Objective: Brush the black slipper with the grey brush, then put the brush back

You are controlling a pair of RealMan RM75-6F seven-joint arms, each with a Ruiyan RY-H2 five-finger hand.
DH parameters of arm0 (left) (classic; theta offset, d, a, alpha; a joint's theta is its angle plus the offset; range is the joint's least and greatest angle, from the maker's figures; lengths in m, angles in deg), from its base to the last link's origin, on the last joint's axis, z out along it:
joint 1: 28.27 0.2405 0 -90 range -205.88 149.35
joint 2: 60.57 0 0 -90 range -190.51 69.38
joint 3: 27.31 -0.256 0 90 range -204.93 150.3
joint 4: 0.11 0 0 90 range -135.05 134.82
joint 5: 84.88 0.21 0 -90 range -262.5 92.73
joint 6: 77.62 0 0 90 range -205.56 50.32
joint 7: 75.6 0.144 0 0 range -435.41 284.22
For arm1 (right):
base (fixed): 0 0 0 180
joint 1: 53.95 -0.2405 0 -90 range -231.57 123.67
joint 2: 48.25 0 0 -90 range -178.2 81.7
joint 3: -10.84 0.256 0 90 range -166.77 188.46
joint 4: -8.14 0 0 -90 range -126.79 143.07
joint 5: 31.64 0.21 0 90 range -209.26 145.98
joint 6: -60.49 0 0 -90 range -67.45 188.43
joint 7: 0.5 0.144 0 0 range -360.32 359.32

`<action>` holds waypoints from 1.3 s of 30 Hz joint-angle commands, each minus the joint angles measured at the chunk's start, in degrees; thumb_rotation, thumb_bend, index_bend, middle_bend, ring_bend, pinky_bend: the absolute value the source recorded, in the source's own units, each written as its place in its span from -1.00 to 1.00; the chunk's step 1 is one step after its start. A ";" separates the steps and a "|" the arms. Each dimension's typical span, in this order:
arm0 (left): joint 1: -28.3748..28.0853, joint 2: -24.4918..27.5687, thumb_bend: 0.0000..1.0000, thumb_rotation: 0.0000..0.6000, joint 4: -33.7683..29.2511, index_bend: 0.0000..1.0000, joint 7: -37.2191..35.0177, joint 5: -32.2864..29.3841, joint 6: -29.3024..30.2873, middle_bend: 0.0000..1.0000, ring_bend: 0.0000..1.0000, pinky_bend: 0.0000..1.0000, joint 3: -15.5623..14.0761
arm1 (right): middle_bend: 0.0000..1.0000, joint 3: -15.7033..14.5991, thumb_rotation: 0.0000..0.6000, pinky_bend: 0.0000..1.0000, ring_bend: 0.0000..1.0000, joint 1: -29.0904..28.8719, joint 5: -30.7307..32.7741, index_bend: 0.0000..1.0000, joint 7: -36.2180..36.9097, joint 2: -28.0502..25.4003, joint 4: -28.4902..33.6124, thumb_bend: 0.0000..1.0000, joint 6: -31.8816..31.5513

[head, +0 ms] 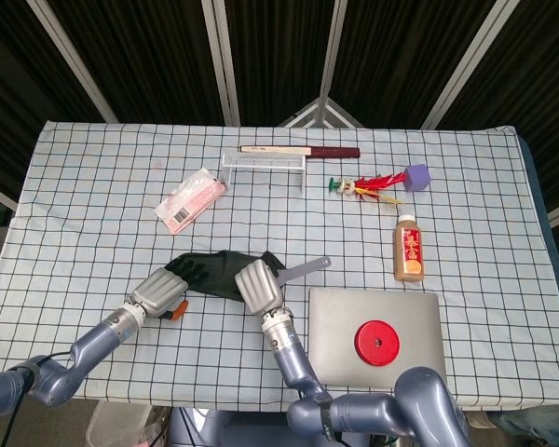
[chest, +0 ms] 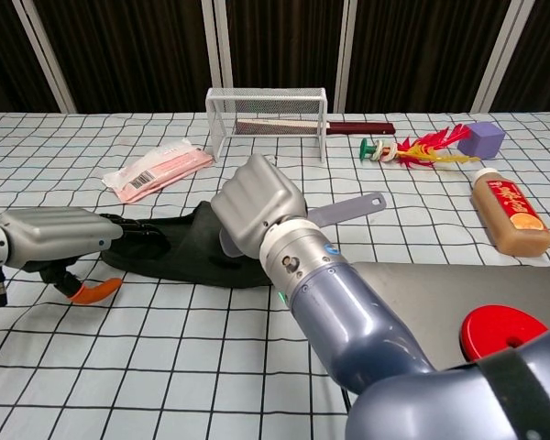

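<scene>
The black slipper (head: 219, 270) lies on the checked cloth near the front of the table, and shows too in the chest view (chest: 179, 255). My left hand (head: 161, 291) holds its left end, dark fingers (chest: 133, 229) lying across the top. My right hand (head: 259, 285) grips the grey brush over the slipper's right end. Only the brush handle (head: 307, 270) shows, sticking out to the right (chest: 348, 209). The hand (chest: 257, 209) hides the bristles.
A white wire rack (head: 264, 163) stands at the back with a dark red stick (head: 307, 150) behind it. A pink packet (head: 191, 198), a feather toy (head: 368, 189), a purple cube (head: 416, 176) and a brown bottle (head: 409, 249) lie around. A grey case with a red disc (head: 374, 340) sits front right.
</scene>
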 commanded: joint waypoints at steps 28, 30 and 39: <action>0.38 1.68 0.58 0.56 -1.47 -1.00 1.76 -1.80 0.46 -0.97 -1.00 -1.00 -0.96 | 0.52 1.58 1.00 0.22 0.18 0.34 -2.24 0.62 -5.21 0.17 -4.99 0.54 -2.67; 0.66 2.16 0.55 0.56 -2.35 -1.00 2.56 -1.58 1.36 -0.97 -1.00 -1.00 -1.14 | 0.52 2.24 1.00 0.22 0.18 0.76 -2.23 0.63 -5.85 -0.77 -3.11 0.54 -3.81; 3.86 6.15 -0.35 0.57 -5.87 -1.00 0.86 5.41 8.64 -0.91 -1.00 -1.00 -3.30 | 0.52 5.74 1.00 0.16 0.18 6.71 -3.50 0.61 -0.98 -13.14 17.75 0.54 -10.22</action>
